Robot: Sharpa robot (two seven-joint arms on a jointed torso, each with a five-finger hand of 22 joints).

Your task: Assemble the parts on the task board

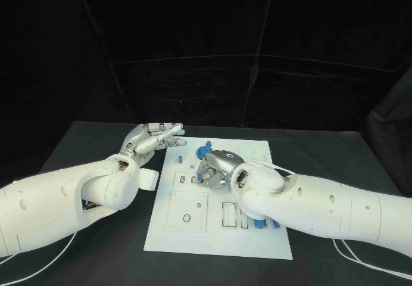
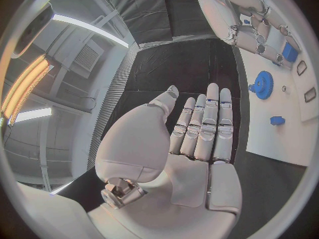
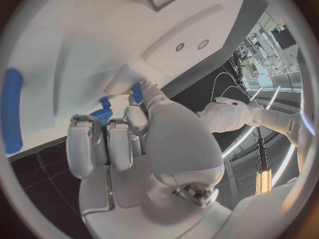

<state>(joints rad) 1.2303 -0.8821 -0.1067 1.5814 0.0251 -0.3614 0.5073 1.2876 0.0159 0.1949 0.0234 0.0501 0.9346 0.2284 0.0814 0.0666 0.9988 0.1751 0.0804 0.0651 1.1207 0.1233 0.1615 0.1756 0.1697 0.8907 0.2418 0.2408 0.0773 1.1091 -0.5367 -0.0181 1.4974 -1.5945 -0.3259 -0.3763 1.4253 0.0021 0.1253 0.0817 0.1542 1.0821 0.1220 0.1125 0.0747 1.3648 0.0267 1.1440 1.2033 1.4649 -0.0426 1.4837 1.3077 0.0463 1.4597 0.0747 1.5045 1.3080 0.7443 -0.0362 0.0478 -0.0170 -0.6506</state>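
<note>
The flat white rectangular task board (image 1: 258, 241) lies mid-table, marked with outlined cut-outs. The right hand (image 1: 217, 168) hovers knuckles-up over its centre, fingers curled; whether it holds anything cannot be told. The left hand (image 1: 155, 138) hangs empty, fingers straight, beside the board's far-left corner. A small blue toothed gear (image 2: 263, 84) stands near the board's far edge, with a short blue peg (image 2: 277, 120) close by.

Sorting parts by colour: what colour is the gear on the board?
Blue gear; clearest in the left wrist view.

The task board (image 1: 258, 241) was white with dark outlined recesses. Its parts (image 1: 259, 224) were blue, a blue gear (image 2: 263, 84) among them. The table (image 1: 86, 143) was black.
</note>
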